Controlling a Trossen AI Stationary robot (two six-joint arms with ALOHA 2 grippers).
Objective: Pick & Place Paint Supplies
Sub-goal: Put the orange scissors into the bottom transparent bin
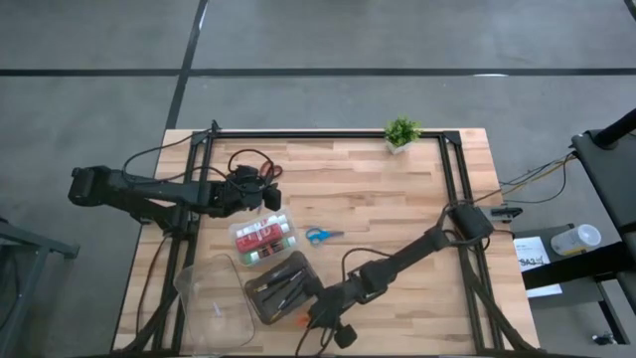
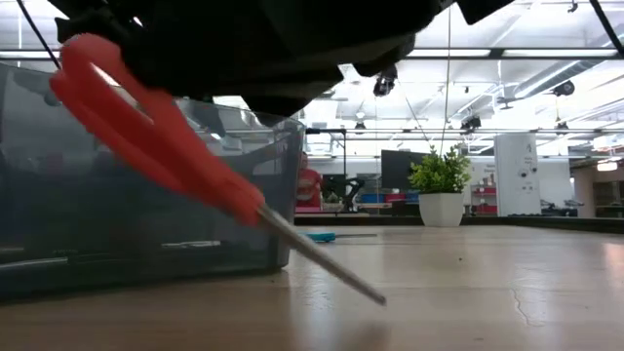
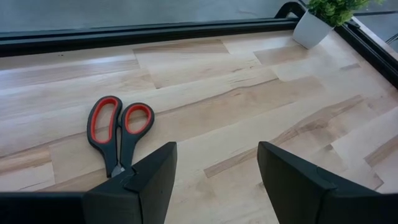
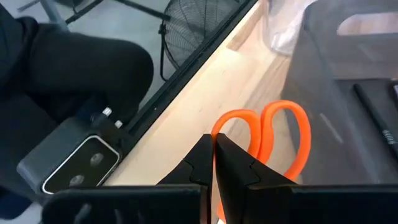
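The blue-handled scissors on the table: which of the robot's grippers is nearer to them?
Left, by a little. The left gripper hangs open just up-left of the blue-handled scissors, beyond the box of paint tubes; the right gripper, shut on the orange scissors, is farther toward the front edge.

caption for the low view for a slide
Shut right gripper lifts orange-handled scissors tilted beside dark grey case.

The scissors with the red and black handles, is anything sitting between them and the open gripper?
Nothing visible is. In the left wrist view, the red-and-black scissors lie flat on bare table just ahead of the left gripper, whose fingers are open. The potted plant stands far off to the side.
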